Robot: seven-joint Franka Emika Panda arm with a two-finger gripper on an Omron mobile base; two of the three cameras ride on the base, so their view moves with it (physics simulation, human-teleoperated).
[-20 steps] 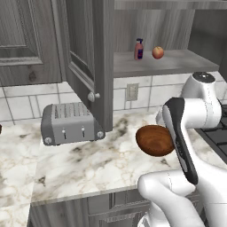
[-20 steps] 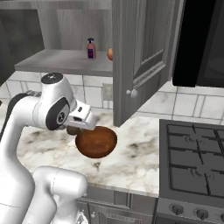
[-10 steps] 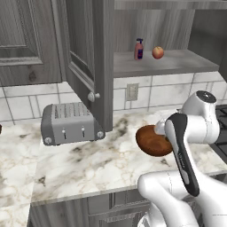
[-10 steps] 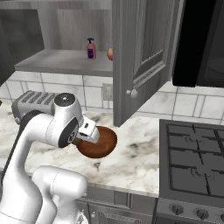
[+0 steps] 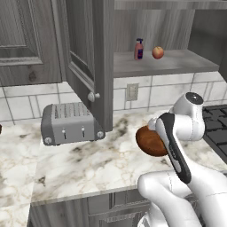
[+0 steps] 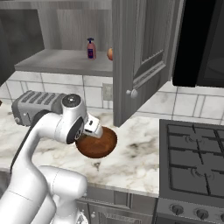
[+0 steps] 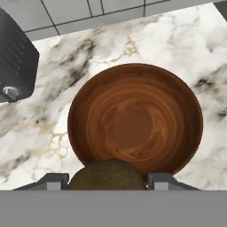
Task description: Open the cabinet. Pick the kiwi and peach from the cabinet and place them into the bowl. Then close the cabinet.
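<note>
The cabinet [image 5: 88, 57] stands open, its doors swung wide, peach [image 5: 157, 52] sitting on the shelf beside a bottle [image 5: 138, 48]. Down on the marble worktop [image 5: 80, 164], the bowl [image 7: 135, 122] lies directly beneath the hand [image 7: 107, 181], whose fingers clamp the kiwi [image 7: 106, 177].

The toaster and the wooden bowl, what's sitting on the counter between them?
Nothing: in the left base view, bare marble counter runs from the silver four-slot toaster to the glossy reddish-brown wooden bowl.
</note>
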